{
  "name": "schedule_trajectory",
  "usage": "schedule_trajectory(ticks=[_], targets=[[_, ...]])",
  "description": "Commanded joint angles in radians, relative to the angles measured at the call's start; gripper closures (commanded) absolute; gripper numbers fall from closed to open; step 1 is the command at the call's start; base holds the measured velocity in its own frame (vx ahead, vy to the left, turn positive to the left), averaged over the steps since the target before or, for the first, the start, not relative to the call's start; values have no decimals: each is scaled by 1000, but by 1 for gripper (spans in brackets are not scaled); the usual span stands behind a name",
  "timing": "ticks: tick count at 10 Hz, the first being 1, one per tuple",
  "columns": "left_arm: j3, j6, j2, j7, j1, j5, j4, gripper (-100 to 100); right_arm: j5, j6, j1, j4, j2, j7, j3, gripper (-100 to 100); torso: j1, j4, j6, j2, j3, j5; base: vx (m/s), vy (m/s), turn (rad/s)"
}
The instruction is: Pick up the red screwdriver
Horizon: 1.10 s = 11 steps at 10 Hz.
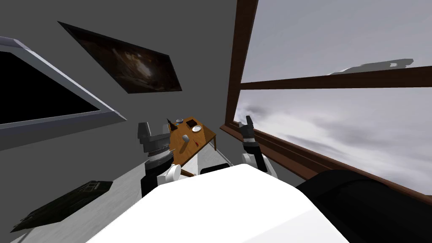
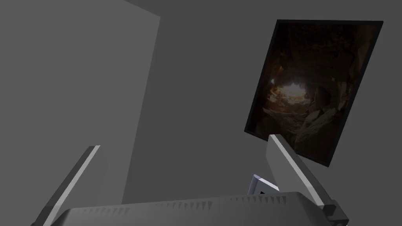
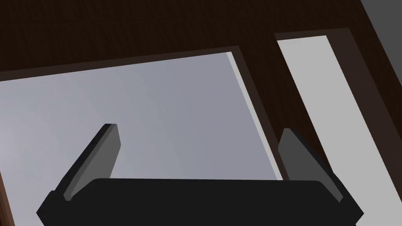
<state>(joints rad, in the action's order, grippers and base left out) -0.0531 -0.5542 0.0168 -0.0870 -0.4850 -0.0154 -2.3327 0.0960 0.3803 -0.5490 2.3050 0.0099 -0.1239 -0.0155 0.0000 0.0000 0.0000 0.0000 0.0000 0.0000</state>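
The red screwdriver lies small on a brown wooden table ahead of me, near the table's right side. My left gripper is raised left of the table, its fingers wide apart and empty, pointing at a wall. In the left wrist view the left gripper shows two spread fingers with nothing between them. My right gripper is raised right of the table by a window frame. The right gripper is also open and holds nothing.
On the table also lie a grey cylinder, a white dish, a dark square object and a small bowl. A large window with a dark brown frame runs along the right. A dark mat lies on the floor at left.
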Motion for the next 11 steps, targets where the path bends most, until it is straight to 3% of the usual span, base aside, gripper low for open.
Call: schedule_trajectory(ticks=[1,5,6,9,10,11], targets=[[4,15,-35,-4,2,4,8,-100,0,0,0,0,0,0,0,0,0,0,0,0,0,0,3,4,-58],[26,104,-116,-24,14,26,55,-100,0,0,0,0,0,0,0,0,2,0,0,-1,-1,0,12,16,-118],[26,104,-116,-24,14,26,55,-100,0,0,0,0,0,0,0,0,2,0,0,-1,-1,0,12,20,-47],[53,207,-149,-49,27,53,106,-100,0,0,0,0,0,0,0,0,2,0,0,-1,-1,0,18,23,-161],[53,210,-149,-49,27,53,106,-100,0,0,0,0,0,0,0,0,2,0,0,-2,-1,1,16,31,-75],[63,245,-156,-59,32,63,125,-100,0,0,0,0,0,0,0,0,2,0,0,-2,-1,1,13,22,-191]])
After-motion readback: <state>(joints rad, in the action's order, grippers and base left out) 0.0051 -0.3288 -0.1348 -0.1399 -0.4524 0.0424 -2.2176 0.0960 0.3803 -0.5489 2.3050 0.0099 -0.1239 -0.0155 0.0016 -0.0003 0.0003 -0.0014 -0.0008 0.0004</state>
